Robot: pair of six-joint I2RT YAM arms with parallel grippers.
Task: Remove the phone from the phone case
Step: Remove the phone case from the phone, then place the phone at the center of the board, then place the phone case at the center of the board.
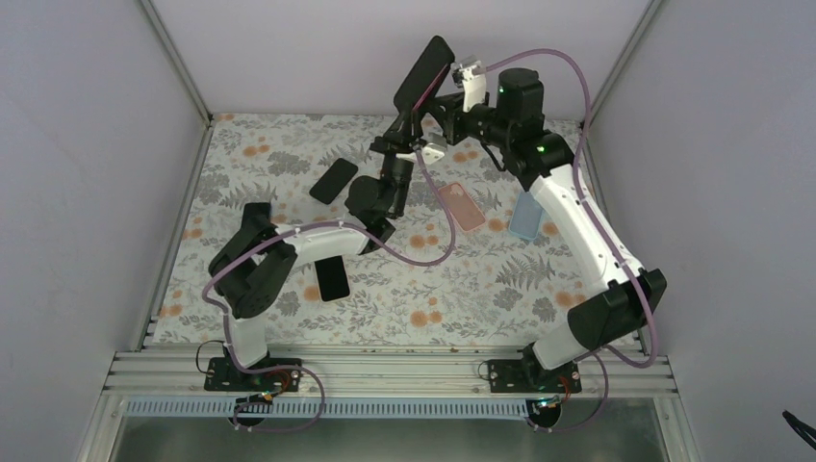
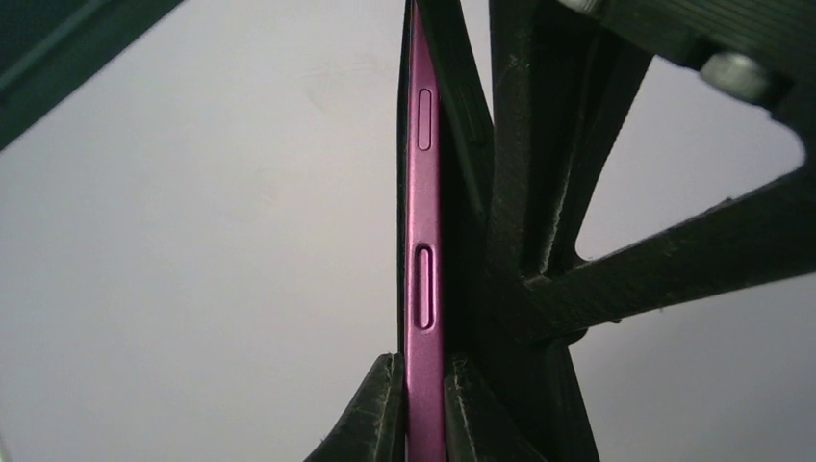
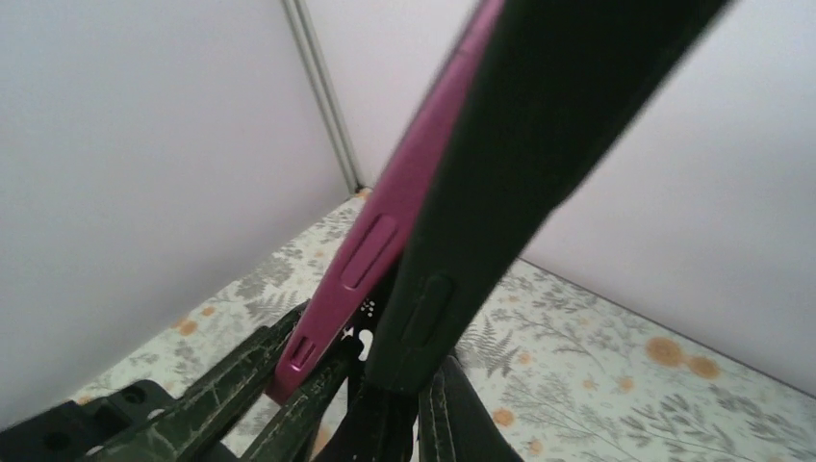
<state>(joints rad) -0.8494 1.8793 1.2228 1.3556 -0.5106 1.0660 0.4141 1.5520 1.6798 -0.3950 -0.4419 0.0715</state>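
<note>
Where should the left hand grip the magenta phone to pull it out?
At its lower end, from below, squeezing the flat faces, as the left hand does. There the magenta phone stands clear of the black case in the right hand.

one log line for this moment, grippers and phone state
left gripper: shut on phone | right gripper: shut on case | phone: partly peeled out, not free | both held aloft
</note>
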